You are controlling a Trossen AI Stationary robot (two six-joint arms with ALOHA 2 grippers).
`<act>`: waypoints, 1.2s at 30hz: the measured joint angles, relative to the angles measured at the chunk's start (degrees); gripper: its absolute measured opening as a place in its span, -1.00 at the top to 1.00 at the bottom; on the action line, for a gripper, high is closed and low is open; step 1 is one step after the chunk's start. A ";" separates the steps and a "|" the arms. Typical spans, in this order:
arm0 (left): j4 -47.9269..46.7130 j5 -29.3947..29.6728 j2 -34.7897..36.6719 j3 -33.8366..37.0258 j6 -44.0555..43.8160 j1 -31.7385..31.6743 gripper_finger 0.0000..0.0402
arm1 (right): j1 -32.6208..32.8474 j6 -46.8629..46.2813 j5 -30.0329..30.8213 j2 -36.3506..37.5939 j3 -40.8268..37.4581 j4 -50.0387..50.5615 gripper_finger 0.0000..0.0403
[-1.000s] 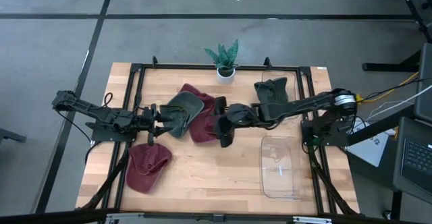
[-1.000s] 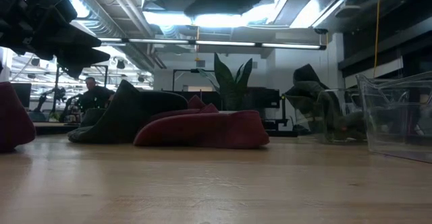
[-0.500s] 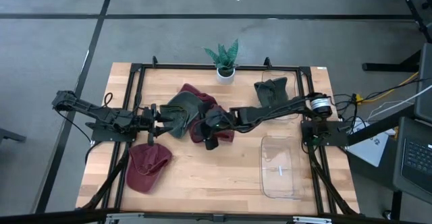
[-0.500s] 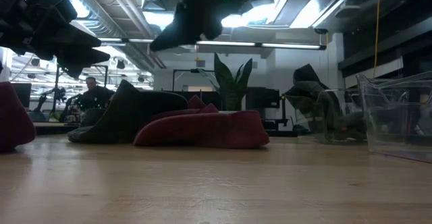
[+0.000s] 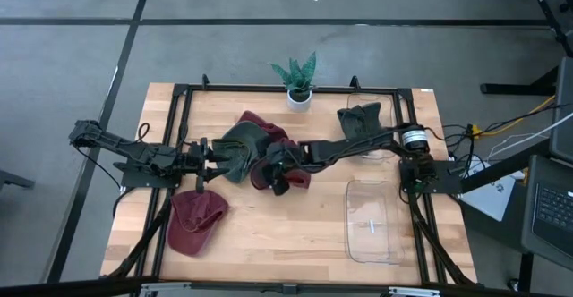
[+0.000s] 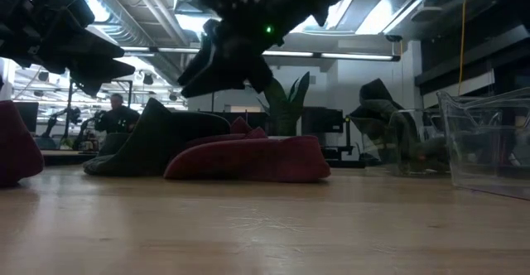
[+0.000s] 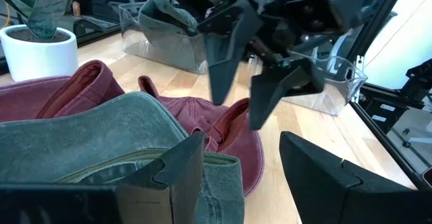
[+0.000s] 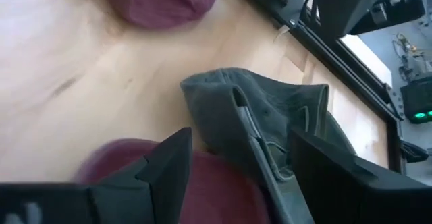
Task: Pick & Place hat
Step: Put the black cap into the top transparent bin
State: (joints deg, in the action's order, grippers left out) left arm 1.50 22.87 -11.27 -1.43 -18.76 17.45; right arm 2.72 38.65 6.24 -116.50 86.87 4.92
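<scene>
A wooden bench (image 5: 269,234) seen from above, with two dark robot arms reaching in from its left and right edges. Toward the front left corner lies a maroon hat (image 5: 195,222) on its own. Just behind it, the left gripper (image 5: 218,151) hovers with fingers spread apart, holding nothing, its tips at the edge of a grey-green hat (image 5: 243,143) near the bench's middle. That hat overlaps a second maroon hat (image 7: 223,116) beside it. The right gripper (image 5: 275,174) hangs over this maroon hat, fingers wide open and empty. At the back edge stands a small potted plant (image 5: 298,80). Toward the back right corner sits another grey-green hat (image 5: 360,118). Near the front right corner stands a clear plastic container (image 5: 372,221); what it holds cannot be made out.
</scene>
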 joint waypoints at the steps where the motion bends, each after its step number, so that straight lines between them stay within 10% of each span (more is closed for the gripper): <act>1: 0.00 0.00 0.02 0.00 0.00 0.00 0.06 | -0.20 0.73 -0.02 -0.32 0.00 -0.52 -0.20; 14: -0.01 0.00 0.00 0.00 0.00 0.01 0.05 | -3.85 0.43 5.38 -6.72 4.32 -1.17 -0.16; 28: 0.00 0.00 0.00 0.00 0.00 0.02 0.05 | -4.43 -4.00 9.13 -7.24 5.46 7.30 0.89; 36: 0.00 0.00 0.01 0.00 0.00 0.01 0.05 | -4.37 -3.71 16.38 -7.08 5.46 9.45 0.85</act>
State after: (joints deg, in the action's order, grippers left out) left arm 1.50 22.87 -11.26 -1.43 -18.76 17.46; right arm -1.65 34.94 22.62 -123.59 92.33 14.37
